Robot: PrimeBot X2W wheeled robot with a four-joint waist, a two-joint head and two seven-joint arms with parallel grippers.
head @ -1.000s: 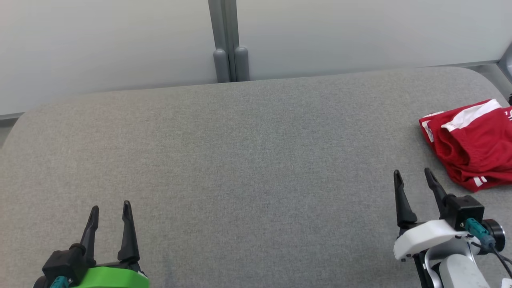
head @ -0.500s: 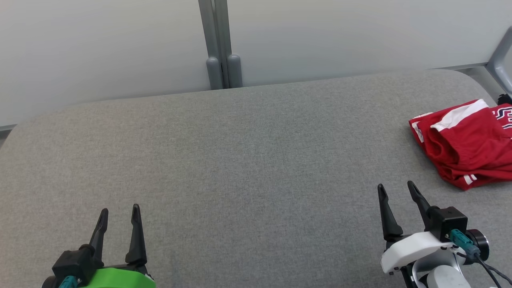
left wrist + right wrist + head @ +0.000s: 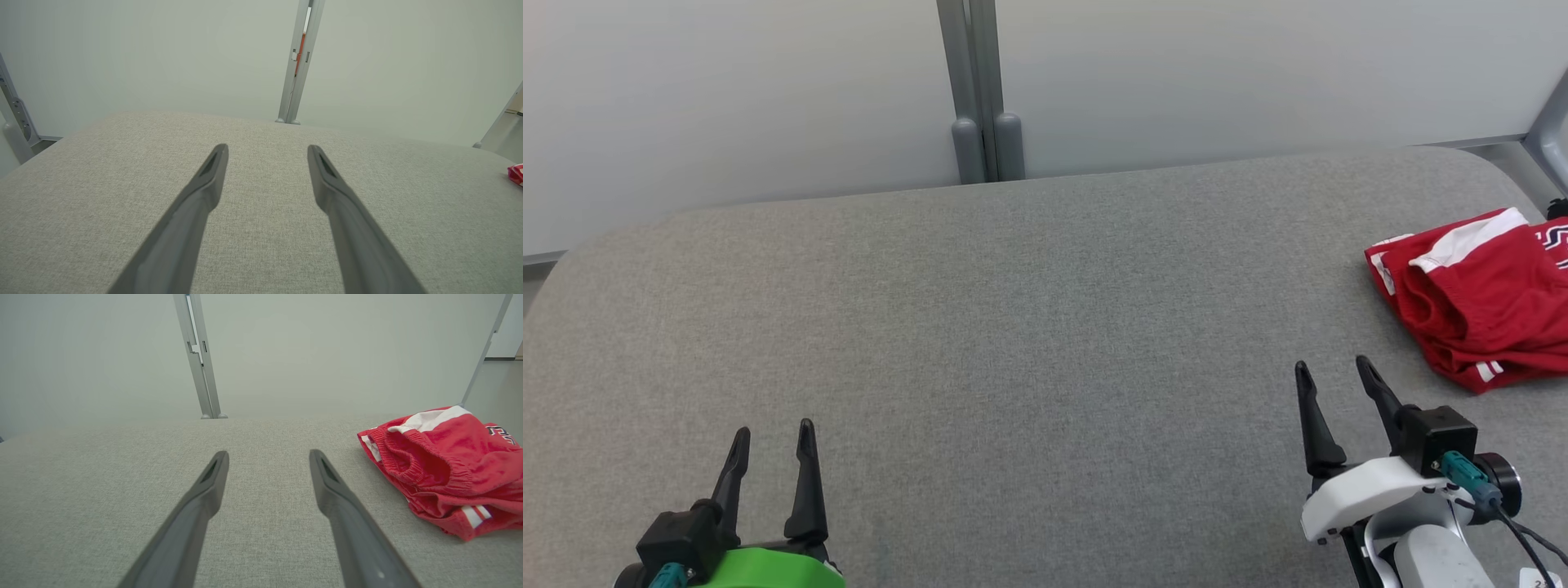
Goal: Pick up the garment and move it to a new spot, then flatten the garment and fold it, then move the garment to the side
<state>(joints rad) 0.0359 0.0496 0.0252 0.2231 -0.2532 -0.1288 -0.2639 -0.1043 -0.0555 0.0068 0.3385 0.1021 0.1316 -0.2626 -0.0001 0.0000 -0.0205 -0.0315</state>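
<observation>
Lying bunched at far right edge of grey fabric-covered table [image 3: 1013, 310]: red garment w/ white stripes [image 3: 1478, 302]. Left gripper [image 3: 772, 438] & right gripper [image 3: 1333, 371] both spread apart, holding nothing, hovering over table near edge.

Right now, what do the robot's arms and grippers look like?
The left gripper and right gripper each have two long, black, tapering fingers. The left sits on a bright green shell; the right on a white shell, with a black box, teal plug and black cable.
</observation>
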